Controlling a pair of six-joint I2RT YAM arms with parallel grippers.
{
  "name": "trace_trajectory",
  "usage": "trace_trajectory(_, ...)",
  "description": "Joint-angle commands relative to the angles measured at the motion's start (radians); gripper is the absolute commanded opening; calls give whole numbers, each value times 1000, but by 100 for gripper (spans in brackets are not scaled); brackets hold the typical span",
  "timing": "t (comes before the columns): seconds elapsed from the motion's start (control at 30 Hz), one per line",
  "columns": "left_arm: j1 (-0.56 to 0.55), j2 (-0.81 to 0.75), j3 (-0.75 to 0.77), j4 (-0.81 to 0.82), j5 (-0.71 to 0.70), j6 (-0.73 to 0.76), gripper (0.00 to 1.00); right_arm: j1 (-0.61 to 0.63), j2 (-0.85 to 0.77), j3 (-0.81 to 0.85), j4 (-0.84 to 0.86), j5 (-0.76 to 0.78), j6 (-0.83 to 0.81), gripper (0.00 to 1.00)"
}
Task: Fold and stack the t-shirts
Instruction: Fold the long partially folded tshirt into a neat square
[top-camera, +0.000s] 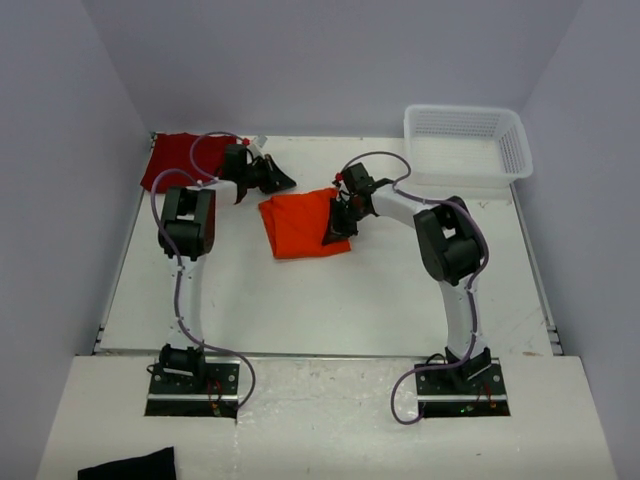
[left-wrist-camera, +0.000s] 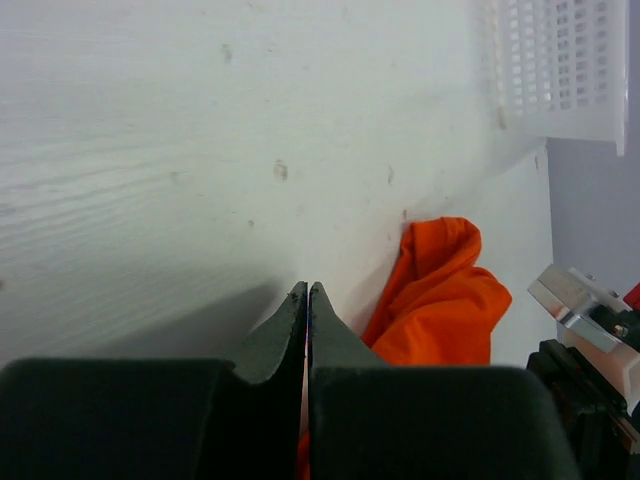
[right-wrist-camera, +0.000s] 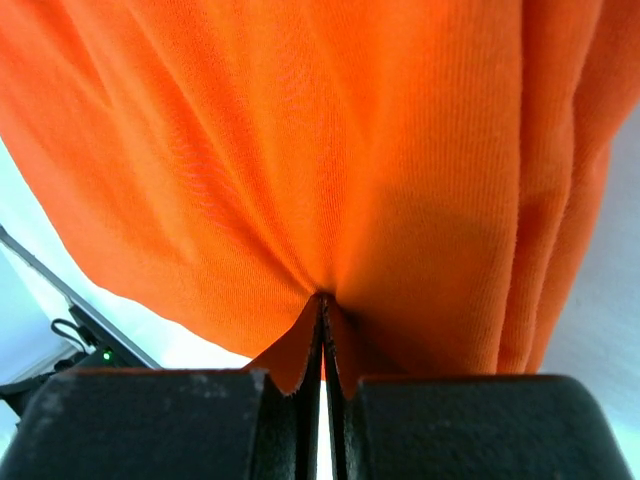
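The orange t-shirt (top-camera: 298, 226) lies roughly folded at the middle of the table. My right gripper (top-camera: 338, 228) is at its right edge. In the right wrist view the right gripper (right-wrist-camera: 322, 297) is shut, with a fold of the orange t-shirt (right-wrist-camera: 300, 150) pinched at the tips. The dark red t-shirt (top-camera: 172, 160) lies at the back left corner, partly hidden by my left arm. My left gripper (top-camera: 283, 182) is just behind the orange shirt's back left corner. In the left wrist view the left gripper (left-wrist-camera: 307, 288) is shut over bare table, with the orange t-shirt (left-wrist-camera: 440, 300) beside it.
A white mesh basket (top-camera: 520, 150) stands at the back right and also shows in the left wrist view (left-wrist-camera: 560, 70). A small black cloth (top-camera: 130, 466) lies on the near ledge at the left. Grey walls enclose the table on three sides.
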Motion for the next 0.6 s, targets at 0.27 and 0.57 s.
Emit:
trace_trajectory(0.27,15,-313,-193,12,2,63,0,99,-319,-280,87,91,-6,0)
trace_trajectory(0.57,-106,-677,-429,-86,-136,88,0,136,-484,-202,-16,227,-61,0)
